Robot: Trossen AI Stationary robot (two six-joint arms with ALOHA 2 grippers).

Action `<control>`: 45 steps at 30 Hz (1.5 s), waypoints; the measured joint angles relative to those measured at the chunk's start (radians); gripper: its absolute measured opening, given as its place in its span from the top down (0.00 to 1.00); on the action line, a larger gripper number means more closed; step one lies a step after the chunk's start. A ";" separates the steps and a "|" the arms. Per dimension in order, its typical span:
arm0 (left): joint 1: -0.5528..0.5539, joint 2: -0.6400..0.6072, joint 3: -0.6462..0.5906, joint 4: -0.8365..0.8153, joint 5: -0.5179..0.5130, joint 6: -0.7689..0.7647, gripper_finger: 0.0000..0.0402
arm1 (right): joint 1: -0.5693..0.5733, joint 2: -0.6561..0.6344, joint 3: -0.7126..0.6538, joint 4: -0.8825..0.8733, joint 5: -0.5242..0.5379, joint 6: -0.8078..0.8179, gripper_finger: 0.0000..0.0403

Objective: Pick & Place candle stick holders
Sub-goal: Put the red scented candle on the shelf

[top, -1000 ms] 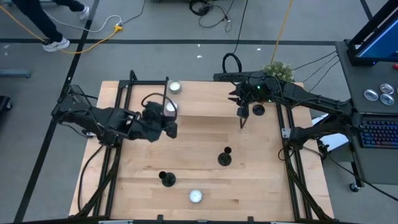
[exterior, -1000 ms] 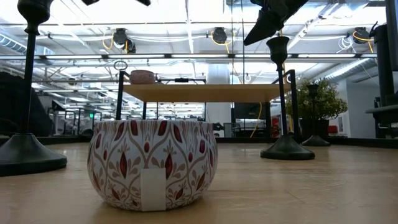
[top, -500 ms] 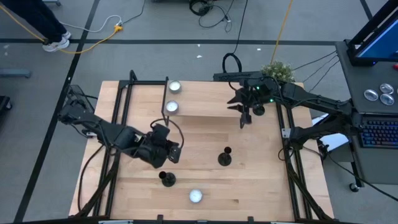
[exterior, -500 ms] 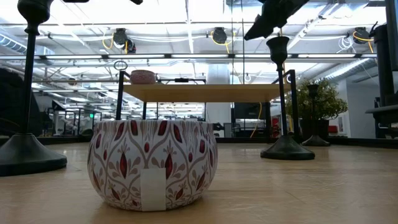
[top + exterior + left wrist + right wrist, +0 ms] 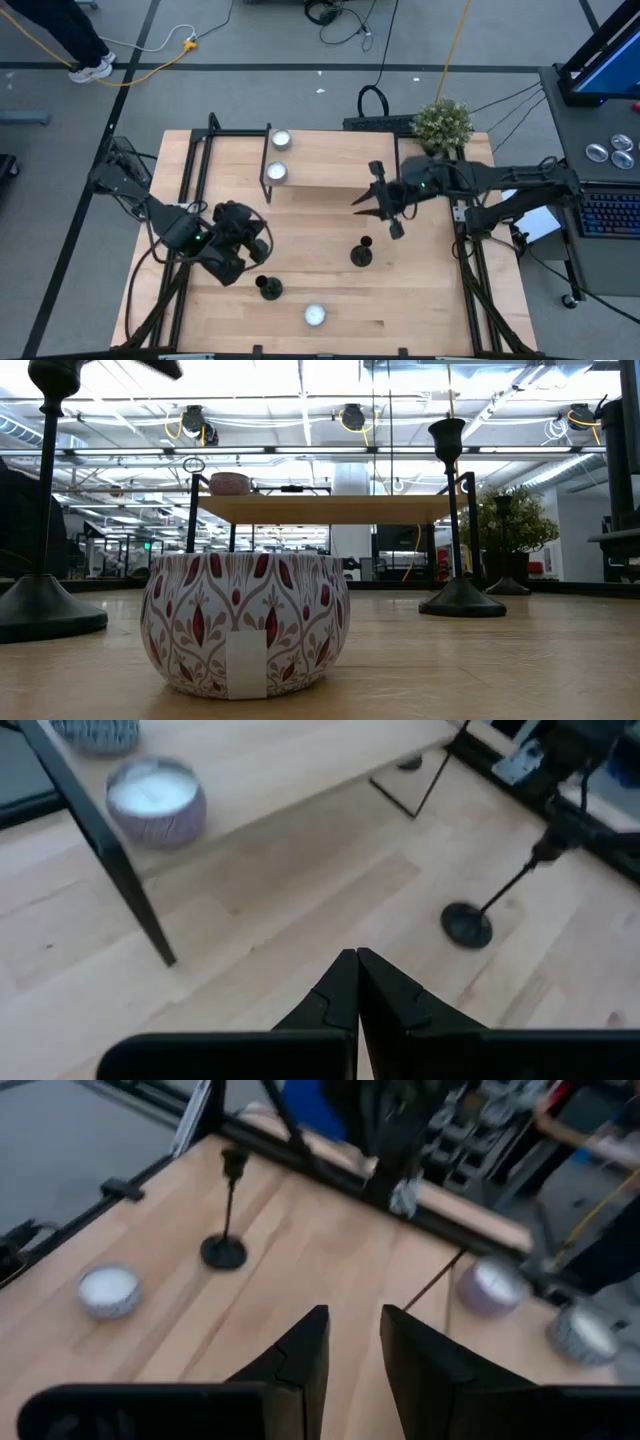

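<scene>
Three black candle stick holders stand upright on their disc bases on the wooden table. One (image 5: 268, 288) is near the front, one (image 5: 362, 252) is mid-table, and the third (image 5: 505, 560) is far right by the plant, its base also showing in the left wrist view (image 5: 408, 763). My left gripper (image 5: 258, 240) is shut and empty, up and to the left of the front holder. My right gripper (image 5: 362, 202) is open and empty, above the table on the far side of the mid-table holder (image 5: 468, 925).
A small raised wooden shelf (image 5: 330, 165) on thin black legs stands at the back, with two candle tins (image 5: 277, 155) on its left end. A patterned candle tin (image 5: 315, 316) sits near the front edge. A potted plant (image 5: 443, 120) stands at the back right.
My left gripper has swung from beside the shelf's candle tins toward the table's near edge, ending close to the front holder. My right gripper has left the far-right holder, moving toward the near edge and left and turning. No holder has moved.
</scene>
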 joint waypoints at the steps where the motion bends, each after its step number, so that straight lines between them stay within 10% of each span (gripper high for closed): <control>1: -0.010 -0.019 -0.034 0.012 0.002 0.000 0.99 | 0.021 0.000 0.000 0.022 0.031 0.013 0.78; 22: -0.192 -0.581 -0.592 0.355 -0.007 0.157 0.99 | 0.377 0.185 0.001 0.212 0.165 0.586 0.78; 45: -0.192 -0.626 -0.621 0.375 0.132 0.292 0.99 | 0.584 0.457 0.000 0.242 0.191 1.675 0.78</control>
